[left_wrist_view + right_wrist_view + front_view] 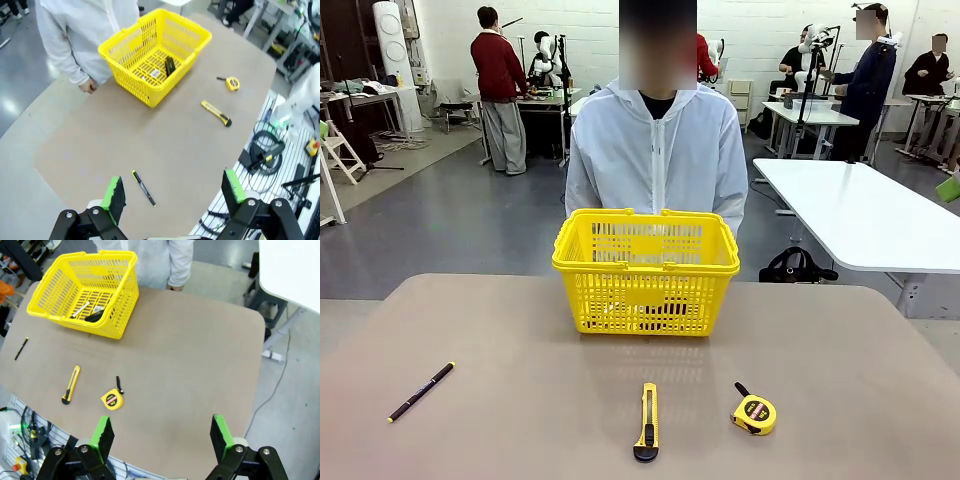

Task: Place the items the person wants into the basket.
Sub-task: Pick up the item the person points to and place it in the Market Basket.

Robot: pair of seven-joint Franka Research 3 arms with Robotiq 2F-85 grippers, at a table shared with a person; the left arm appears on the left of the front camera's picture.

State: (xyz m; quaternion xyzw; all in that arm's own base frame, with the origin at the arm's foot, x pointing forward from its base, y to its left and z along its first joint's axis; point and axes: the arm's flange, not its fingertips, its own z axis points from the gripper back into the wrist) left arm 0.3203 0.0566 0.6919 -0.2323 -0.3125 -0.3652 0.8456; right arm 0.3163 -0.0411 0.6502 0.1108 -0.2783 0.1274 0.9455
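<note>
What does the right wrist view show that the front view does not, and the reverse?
Right wrist view adds: the right gripper, open, and a look down into the yellow shopping basket, where a white-barrelled marker lies. Front view adds: the room behind the person, with a white table and a black bag on the floor. Shared: basket, utility knife, yellow tape measure, black pen, the last three lying apart on the tan table.

A yellow lattice-sided plastic basket (610, 300) stands upright on the worktop (520, 430), handles folded down. A white-barrelled, black-capped marker (82, 310) lies inside. A slim yellow-and-black utility knife (646, 420) lies flat, well apart.
</note>
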